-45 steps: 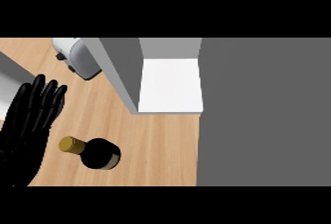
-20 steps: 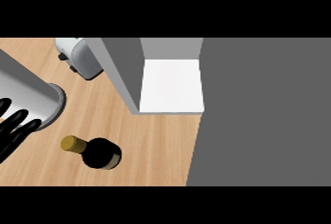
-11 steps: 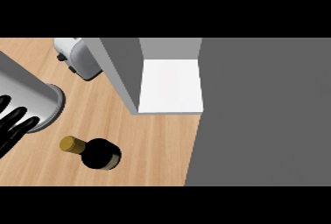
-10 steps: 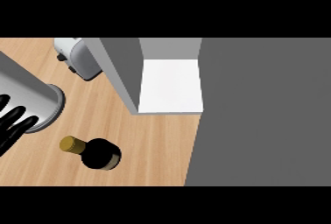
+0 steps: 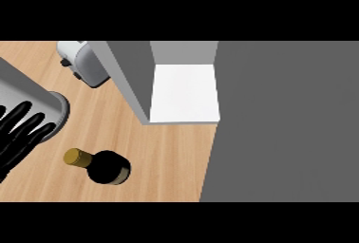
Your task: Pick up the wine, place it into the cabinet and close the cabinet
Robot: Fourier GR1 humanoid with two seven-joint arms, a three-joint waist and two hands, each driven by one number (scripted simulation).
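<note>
Presently positioned on the wooden counter (image 5: 161,147): wine bottle (image 5: 107,167), apparently upright and viewed from almost directly overhead, with dark round body and gold cap (image 5: 76,157) offset toward the upper left of the body. Located in the lower left part of the counter, well apart from every edge of the cabinet and not inside it. Not touched by any hand. At the left edge of the head view: left hand (image 5: 17,135), black, fingers straight and spread apart, holding nothing, pointing up and slightly right. Separated from the wine bottle by a strip of bare counter, with the nearest fingers lying up and to the left of the gold cap. Directly above the hand: grey cylindrical object, entering from the upper left, rounded end overlapping the fingertips in the view. Right hand not visible anywhere. At upper centre: cabinet (image 5: 182,52), open, showing a white shelf floor (image 5: 184,92) with nothing on it. Along the left side of the opening: grey cabinet side wall, running from the top of the view down toward the counter. Just left of the side wall, near the top: rounded grey and white appliance (image 5: 85,66) with small dark parts on its left side; exact type cannot be told. To the right of the counter and cabinet: plain dark grey area (image 5: 288,123), filling the right side of the view
</note>
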